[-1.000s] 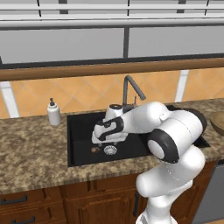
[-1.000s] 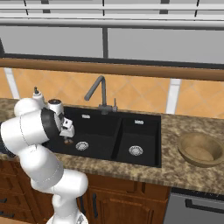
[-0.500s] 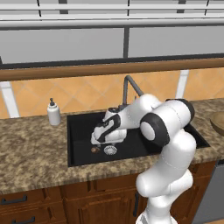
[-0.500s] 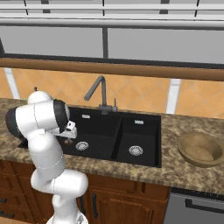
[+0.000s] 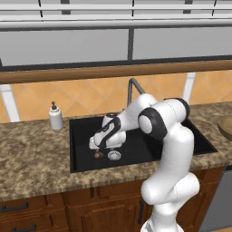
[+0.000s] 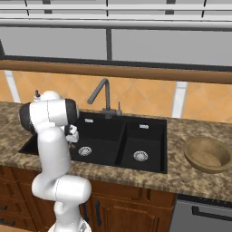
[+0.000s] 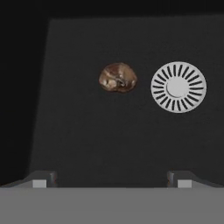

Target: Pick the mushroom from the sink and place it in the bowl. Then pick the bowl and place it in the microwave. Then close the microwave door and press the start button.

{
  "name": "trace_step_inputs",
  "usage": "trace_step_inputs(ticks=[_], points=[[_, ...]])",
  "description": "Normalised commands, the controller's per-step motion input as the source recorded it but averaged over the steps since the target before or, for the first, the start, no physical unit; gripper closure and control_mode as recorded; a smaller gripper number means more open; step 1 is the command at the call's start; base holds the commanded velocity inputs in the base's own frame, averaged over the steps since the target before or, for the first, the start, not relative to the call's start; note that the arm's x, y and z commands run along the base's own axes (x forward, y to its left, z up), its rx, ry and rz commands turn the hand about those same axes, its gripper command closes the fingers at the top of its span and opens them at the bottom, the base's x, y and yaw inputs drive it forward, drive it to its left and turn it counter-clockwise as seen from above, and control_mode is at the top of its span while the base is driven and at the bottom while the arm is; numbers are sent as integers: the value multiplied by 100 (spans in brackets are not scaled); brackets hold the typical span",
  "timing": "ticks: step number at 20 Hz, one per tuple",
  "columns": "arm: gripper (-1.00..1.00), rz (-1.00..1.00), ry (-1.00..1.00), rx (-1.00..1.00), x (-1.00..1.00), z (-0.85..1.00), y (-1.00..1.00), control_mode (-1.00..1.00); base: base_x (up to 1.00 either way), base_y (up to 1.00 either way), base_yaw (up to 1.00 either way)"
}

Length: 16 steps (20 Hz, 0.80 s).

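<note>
A: What is seen in the left base view?

B: The end effector [image 5: 96,146] is lowered into the left basin of the sink [image 5: 81,136]. The mushroom [image 5: 98,155] is seen on the basin floor, just beside the round drain [image 5: 114,155] and just under the end effector. A soap bottle [image 5: 55,117] is placed on the table [image 5: 31,154], near the sink's back left corner. The faucet [image 5: 132,88] is found at the sink's back edge.

A: And in the right base view?

B: The bowl [image 6: 209,155] is seen on the table, well apart from the sink [image 6: 136,136], toward the table's right edge. The left basin is partly hidden by the arm, so the mushroom cannot be told there.

A: What is shown by the hand view?

B: The mushroom [image 7: 117,77] is seen on the dark floor of the basin, with the drain [image 7: 178,86] just beside it. The two fingertips [image 7: 40,179] are held wide apart, and nothing is gripped between them. The mushroom is not touched by them.
</note>
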Motion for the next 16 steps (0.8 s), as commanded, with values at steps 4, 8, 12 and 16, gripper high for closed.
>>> trace_step_inputs(ticks=[4,8,12,16], points=[[-100,0,0,0,35,-30,0,-100,0,0,0],[-100,0,0,0,35,-40,0,-100,0,0,0],[-100,0,2,0,32,-41,5,-100,0,0,0],[-100,-1,2,0,41,-42,16,-100,0,0,0]])
